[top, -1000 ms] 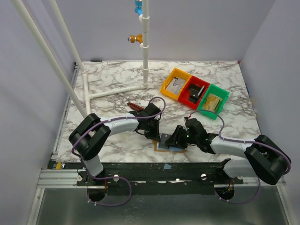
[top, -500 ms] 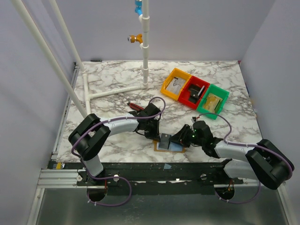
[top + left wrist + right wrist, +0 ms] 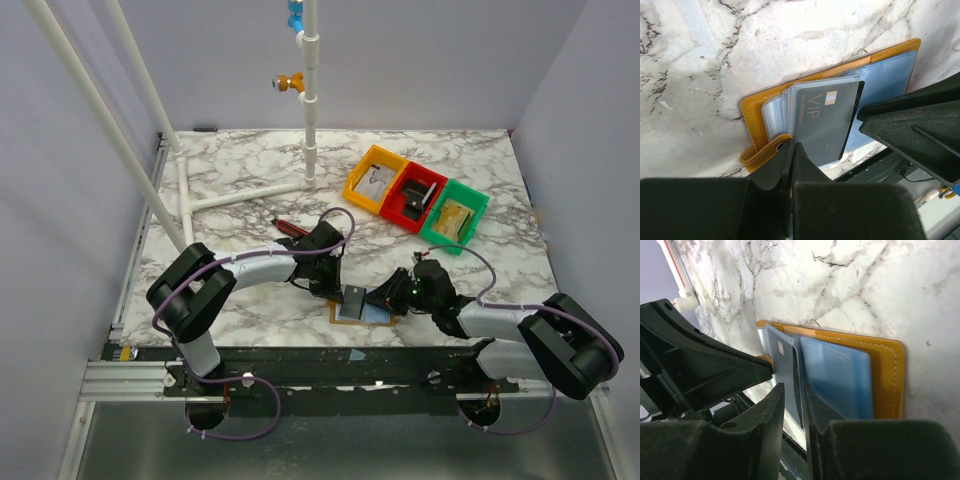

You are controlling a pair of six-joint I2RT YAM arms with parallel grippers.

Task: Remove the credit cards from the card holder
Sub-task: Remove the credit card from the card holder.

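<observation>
— Left side, what did you have?
— My left gripper [image 3: 792,146] was clenched shut, tip on the open card holder [image 3: 754,112] at the table's [image 3: 715,55] near edge
— And rightward?
— Grey VIP card [image 3: 825,120] sat between my right gripper's [image 3: 793,387] fingers; gripped or not, I couldn't tell

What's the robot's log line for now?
left fingers: shut, at mustard-brown leather wallet | right fingers: astride grey plastic VIP card | task: unfinished

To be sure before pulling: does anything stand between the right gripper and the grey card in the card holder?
Nothing visible does. The grey card sits between the fingers of the right gripper, raised from the open card holder. The shut left gripper rests beside it, at the strap.
</observation>
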